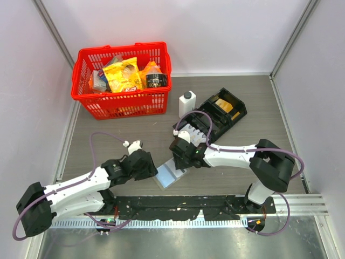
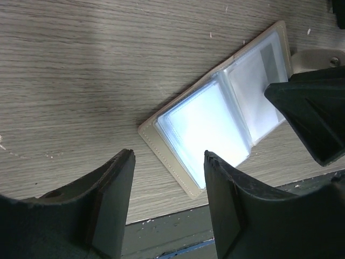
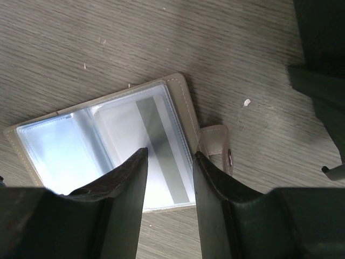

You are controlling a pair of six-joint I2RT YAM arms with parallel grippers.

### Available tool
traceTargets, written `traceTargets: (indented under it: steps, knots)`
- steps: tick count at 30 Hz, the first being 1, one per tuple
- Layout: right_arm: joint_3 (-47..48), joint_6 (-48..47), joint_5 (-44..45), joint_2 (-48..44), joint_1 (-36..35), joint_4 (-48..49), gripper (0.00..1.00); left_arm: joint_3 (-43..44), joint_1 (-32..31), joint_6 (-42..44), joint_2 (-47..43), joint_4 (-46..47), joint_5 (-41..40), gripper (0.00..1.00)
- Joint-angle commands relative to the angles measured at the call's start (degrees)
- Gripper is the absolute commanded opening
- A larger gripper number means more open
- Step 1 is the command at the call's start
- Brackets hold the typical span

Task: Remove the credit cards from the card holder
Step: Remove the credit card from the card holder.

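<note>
The card holder [image 1: 168, 174] lies open and flat on the wooden table, its clear pockets facing up. In the left wrist view the card holder [image 2: 215, 116] shows a tan stitched edge and shiny pale panels. A credit card [image 3: 156, 137] with a grey stripe sits in the pocket of the card holder [image 3: 64, 145] next to the strap tab [image 3: 218, 145]. My left gripper [image 1: 152, 169] [image 2: 168, 155] is open over the holder's near-left corner, nothing between its fingers. My right gripper [image 1: 179, 160] [image 3: 170, 152] is open just above the striped card's half.
A red basket [image 1: 123, 80] of groceries stands at the back left. A white bottle [image 1: 186, 102] and a black compartmented tray [image 1: 215, 116] stand behind the right gripper. A black strip [image 1: 178, 208] runs along the table's near edge.
</note>
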State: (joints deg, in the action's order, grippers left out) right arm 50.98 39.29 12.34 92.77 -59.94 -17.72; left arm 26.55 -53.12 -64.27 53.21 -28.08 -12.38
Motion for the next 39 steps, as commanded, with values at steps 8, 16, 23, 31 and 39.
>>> traceTargets:
  steps: [8,16,23,31,39]
  knots:
    - [-0.6,-3.0,0.4,-5.3,0.0,0.3,0.44,3.9,-5.4,-2.8,3.3,4.4,-3.2,0.53]
    - [-1.1,-4.2,-0.6,-4.3,0.0,1.5,0.44,3.7,-6.5,-3.4,10.1,6.9,-2.3,0.51]
    - [-2.1,-4.6,-2.8,-2.6,0.0,3.2,0.44,1.7,-6.6,-4.6,11.7,7.8,-3.0,0.46]
    - [-2.1,-4.7,-3.3,-1.1,0.0,3.4,0.43,1.1,-6.6,-5.3,12.4,7.3,-3.4,0.43]
    - [-2.2,-4.7,-5.8,-3.8,0.0,3.6,0.36,1.3,-6.6,-5.2,12.6,7.0,-3.7,0.41]
